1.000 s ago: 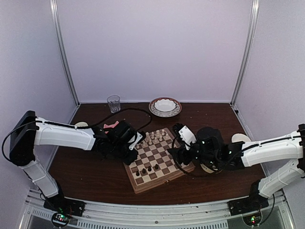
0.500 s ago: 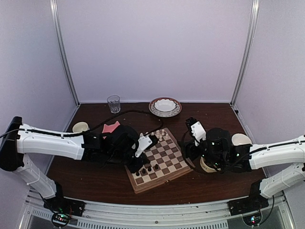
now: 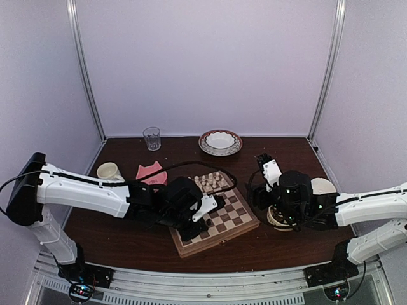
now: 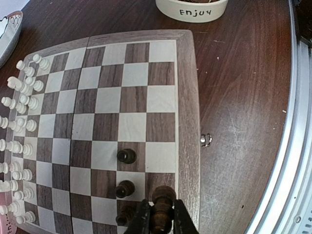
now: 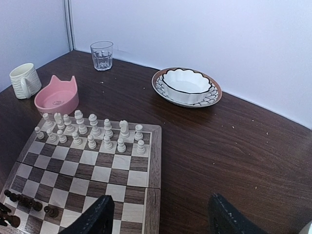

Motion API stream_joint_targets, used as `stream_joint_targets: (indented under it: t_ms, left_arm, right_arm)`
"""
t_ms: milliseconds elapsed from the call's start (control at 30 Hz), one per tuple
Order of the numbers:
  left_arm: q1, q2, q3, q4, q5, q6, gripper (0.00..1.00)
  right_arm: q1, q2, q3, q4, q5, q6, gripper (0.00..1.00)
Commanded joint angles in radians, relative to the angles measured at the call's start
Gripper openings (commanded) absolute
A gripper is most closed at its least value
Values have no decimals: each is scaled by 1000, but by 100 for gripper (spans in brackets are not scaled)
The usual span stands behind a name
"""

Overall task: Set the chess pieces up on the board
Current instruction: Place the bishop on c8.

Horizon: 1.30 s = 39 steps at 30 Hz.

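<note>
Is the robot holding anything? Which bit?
Yes. The left gripper pinches a dark chess piece by its stem, below the head. The right gripper holds nothing.

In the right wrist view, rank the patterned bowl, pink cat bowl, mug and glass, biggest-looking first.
patterned bowl
pink cat bowl
mug
glass
The glass sits farther back, so mug versus glass is unsure.
</note>
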State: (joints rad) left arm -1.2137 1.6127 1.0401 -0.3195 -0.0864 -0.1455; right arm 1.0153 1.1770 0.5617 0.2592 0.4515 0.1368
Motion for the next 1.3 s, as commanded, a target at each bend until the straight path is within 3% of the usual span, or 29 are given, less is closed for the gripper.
stream_joint_targets:
  t_ms: [0,1000,1267]
  left_arm:
    - [-7,45,55,-29,14,23,0]
    - [-8,208,171,-149,-75,18,0]
    - [-7,205,172,-153,-75,16,10]
  right_arm:
    - [-8,-22,-14,11,33,15,68]
    - [-12,-20,-10,9,9,17,69]
    - [-12,-19,-11,9,7,18,69]
